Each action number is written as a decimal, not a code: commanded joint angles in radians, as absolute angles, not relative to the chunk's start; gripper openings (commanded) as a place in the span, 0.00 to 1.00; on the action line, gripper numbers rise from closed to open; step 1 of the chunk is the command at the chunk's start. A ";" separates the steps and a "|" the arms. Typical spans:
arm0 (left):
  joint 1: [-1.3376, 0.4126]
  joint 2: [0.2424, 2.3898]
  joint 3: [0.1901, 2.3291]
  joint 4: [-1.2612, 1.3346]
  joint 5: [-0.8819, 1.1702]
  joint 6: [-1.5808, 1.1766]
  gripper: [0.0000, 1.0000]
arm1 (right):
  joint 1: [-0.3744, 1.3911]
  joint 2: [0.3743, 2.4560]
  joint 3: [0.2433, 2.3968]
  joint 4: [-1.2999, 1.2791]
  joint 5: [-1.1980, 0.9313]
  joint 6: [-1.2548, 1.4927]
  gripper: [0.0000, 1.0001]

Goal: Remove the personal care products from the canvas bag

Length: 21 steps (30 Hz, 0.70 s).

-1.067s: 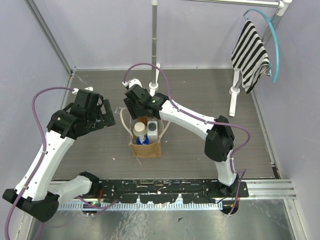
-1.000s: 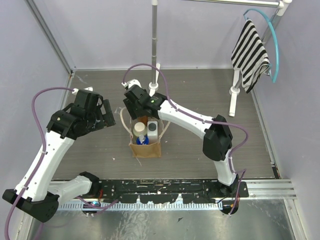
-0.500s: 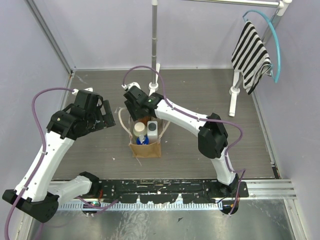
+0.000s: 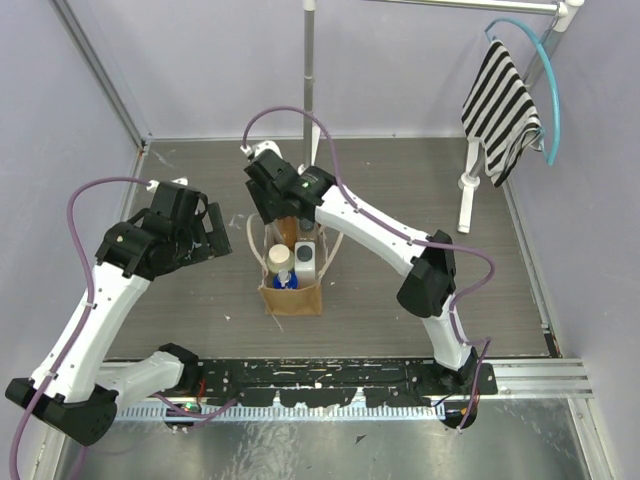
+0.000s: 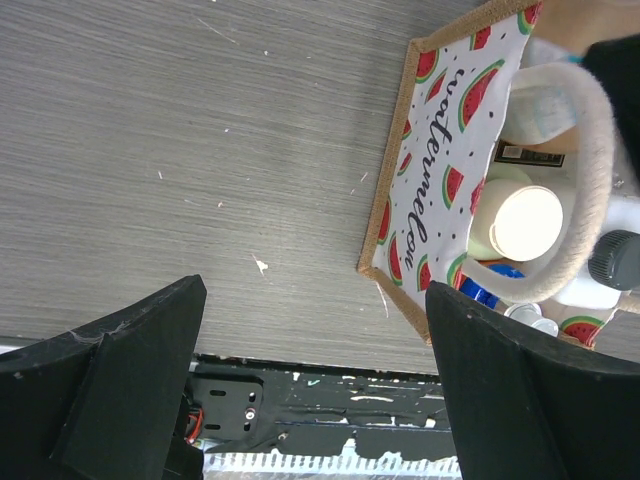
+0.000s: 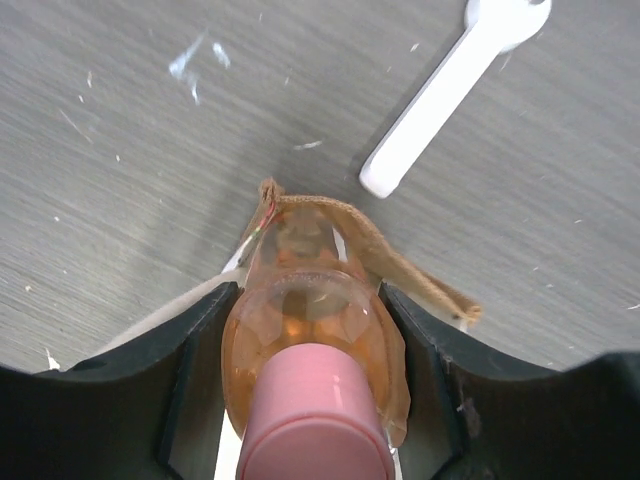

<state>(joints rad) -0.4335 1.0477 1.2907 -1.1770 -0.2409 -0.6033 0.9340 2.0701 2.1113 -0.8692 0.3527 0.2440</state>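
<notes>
The tan canvas bag (image 4: 292, 296) stands upright mid-table; its watermelon-print outer side shows in the left wrist view (image 5: 432, 180). Inside it I see a cream-capped bottle (image 4: 279, 260), a white bottle with grey cap (image 4: 304, 252) and a small blue one (image 4: 284, 281). My right gripper (image 4: 283, 215) is over the bag's far end, shut on the translucent pink-orange bottle with pink cap (image 6: 315, 360), whose lower part is still within the bag's rim (image 6: 400, 262). My left gripper (image 4: 212, 232) is open and empty, left of the bag. The clear dark-capped bottle is hidden.
A metal pole (image 4: 308, 80) on a white foot (image 6: 440, 85) stands just behind the bag. A striped cloth (image 4: 500, 105) hangs on a rack at the back right, with a white stand (image 4: 467, 190) below. The black rail (image 4: 330, 378) runs along the near edge.
My right gripper has risen and moved slightly toward the back, lifting the pink-orange bottle up at the bag's far end. The left arm has stayed nearly still.
</notes>
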 commanded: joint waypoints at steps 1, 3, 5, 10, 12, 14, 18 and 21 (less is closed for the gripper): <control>-0.431 1.025 1.281 -1.182 -0.241 -0.600 0.99 | 0.907 1.896 2.329 -0.823 0.527 0.189 0.26; -0.431 1.021 1.279 -1.185 -0.244 -0.600 0.99 | 0.894 1.874 2.354 -0.825 0.563 0.183 0.26; -0.430 1.016 1.276 -1.187 -0.245 -0.600 0.99 | 0.880 1.839 2.349 -0.812 0.601 0.177 0.26; -0.431 1.014 1.267 -1.186 -0.242 -0.605 0.99 | 0.804 1.756 2.264 -0.776 0.619 0.184 0.26; -0.431 1.015 1.264 -1.183 -0.239 -0.606 0.99 | 0.762 1.723 2.205 -0.751 0.612 0.190 0.26; -0.431 1.015 1.261 -1.179 -0.235 -0.608 0.99 | 0.713 1.702 2.152 -0.736 0.583 0.200 0.26; -0.431 1.022 1.257 -1.175 -0.233 -0.607 0.99 | 0.618 1.689 2.041 -0.716 0.531 0.220 0.26; -0.431 1.030 1.264 -1.178 -0.233 -0.606 0.99 | 0.580 1.674 1.933 -0.672 0.516 0.229 0.26</control>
<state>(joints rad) -0.4335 1.0286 1.2694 -1.1801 -0.2398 -0.6060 0.6037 1.7206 2.0224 -0.8398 0.5335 0.2115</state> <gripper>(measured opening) 0.990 0.600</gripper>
